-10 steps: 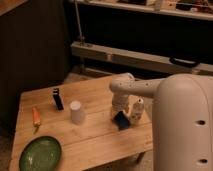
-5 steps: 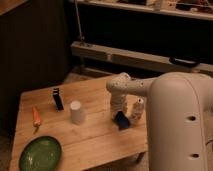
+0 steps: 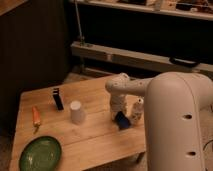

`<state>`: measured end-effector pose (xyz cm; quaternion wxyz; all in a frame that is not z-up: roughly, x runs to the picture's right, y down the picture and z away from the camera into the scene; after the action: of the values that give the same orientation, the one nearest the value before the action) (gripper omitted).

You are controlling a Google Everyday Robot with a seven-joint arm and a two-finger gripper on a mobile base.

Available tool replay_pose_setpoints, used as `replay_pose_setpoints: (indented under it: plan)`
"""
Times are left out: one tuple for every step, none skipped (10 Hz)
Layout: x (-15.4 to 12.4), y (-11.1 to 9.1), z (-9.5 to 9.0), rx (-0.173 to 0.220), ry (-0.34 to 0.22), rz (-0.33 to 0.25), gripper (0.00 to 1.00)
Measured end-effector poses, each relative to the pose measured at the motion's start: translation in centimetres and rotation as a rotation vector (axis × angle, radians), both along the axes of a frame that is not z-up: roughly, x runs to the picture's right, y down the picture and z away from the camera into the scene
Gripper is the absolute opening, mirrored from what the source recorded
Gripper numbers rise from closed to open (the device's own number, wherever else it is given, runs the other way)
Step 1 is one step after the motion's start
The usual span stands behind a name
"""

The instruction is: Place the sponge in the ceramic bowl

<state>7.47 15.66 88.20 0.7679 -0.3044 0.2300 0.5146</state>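
The sponge, a small deep-blue block, lies on the wooden table right of centre. My gripper reaches down from the white arm and is shut on the sponge, which rests on the tabletop. The ceramic bowl, a wide green dish, sits at the table's front left corner, far to the left of the gripper.
A white cup stands between the sponge and the bowl. A thin dark upright box is behind it, and an orange carrot-like item lies at the left edge. A small white bottle stands just right of the sponge.
The gripper's fingers have closed around the sponge. The arm has hardly shifted, and the sponge stays in the same spot on the table.
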Motion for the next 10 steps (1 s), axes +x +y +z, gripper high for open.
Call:
replay_pose_setpoints:
  plan:
    - [0.0,0.3,0.2,-0.006,0.001,0.003,0.0]
    - [0.0,0.2,0.1,-0.005,0.001,0.001,0.0]
    - [0.0,0.0,0.0,-0.004,0.001,0.003,0.0]
    - [0.0,0.0,0.0,-0.005,0.001,0.002,0.0]
    - [0.0,0.0,-0.1,-0.005,0.001,0.002,0.0]
    - [-0.1,-0.2,-0.3,-0.001,-0.002,-0.001,0.0]
    - [-1.1,-1.2,-1.0,0.019,-0.017,-0.005,0.0]
    - [-2.1,-2.4,-1.6,0.039,-0.025,-0.008,0.0]
    - [-3.3,-4.1,-2.6,0.058,-0.034,-0.014,0.0]
    - [-4.5,-6.1,-4.2,0.074,-0.043,-0.007,0.0]
